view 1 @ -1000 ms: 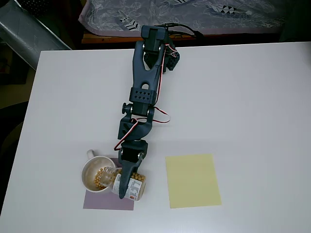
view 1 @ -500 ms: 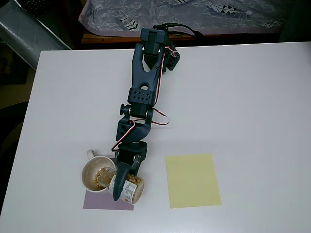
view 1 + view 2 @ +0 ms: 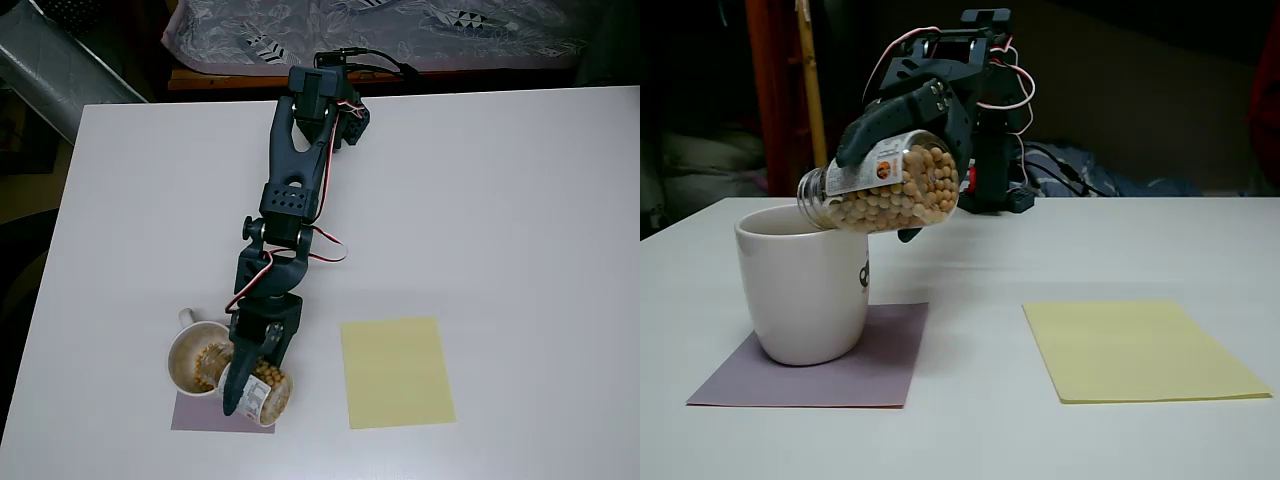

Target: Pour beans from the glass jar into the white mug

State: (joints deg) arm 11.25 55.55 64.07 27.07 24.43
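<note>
1. Gripper: dark, two-fingered, clamped around the glass jar's body. In the fixed view one finger lies along the upper side of the jar and the tip of the other peeks out below it. In the overhead view the finger runs crosswise over the jar.
2. Glass jar: clear, with a white printed label, held in the air and tipped well over. Its open mouth points to the left of the fixed view and sits just above the mug's rim; its base is raised to the right. In the overhead view the mouth reaches over the mug's opening.
3. Beans: tan-yellow and round, filling most of the jar and heaped toward the mouth. In the overhead view, more beans lie inside the mug.
4. White mug: upright on the purple mat, under the jar's mouth. In the overhead view its small handle points up-left and its inside looks brownish.
5. Purple mat: flat on the table, under the mug.
6. Yellow sheet: flat on the table, to the right of the mat in both views and apart from it.
7. White table: carries all the above; the arm's base stands at its far edge.
</note>
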